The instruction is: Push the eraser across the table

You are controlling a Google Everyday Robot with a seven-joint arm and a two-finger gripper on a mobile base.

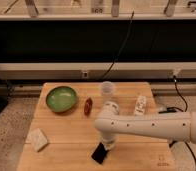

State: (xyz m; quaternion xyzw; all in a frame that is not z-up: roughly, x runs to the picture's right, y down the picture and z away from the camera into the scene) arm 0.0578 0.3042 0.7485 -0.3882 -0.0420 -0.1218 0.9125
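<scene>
Wooden table [66, 131] — matt eraser [99, 152]; claw [107, 143] over it

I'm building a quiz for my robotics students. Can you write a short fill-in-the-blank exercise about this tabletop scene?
1. The flat black rectangular eraser lies near the table's ____ edge.
2. The robot's hand sits right at the eraser, on the light ____ plank table.
3. The round bowl at the back left is ____ in colour.
4. The pale cream sponge-like block lies to the ____ of the eraser.

Missing words: front; wooden; green; left
</scene>
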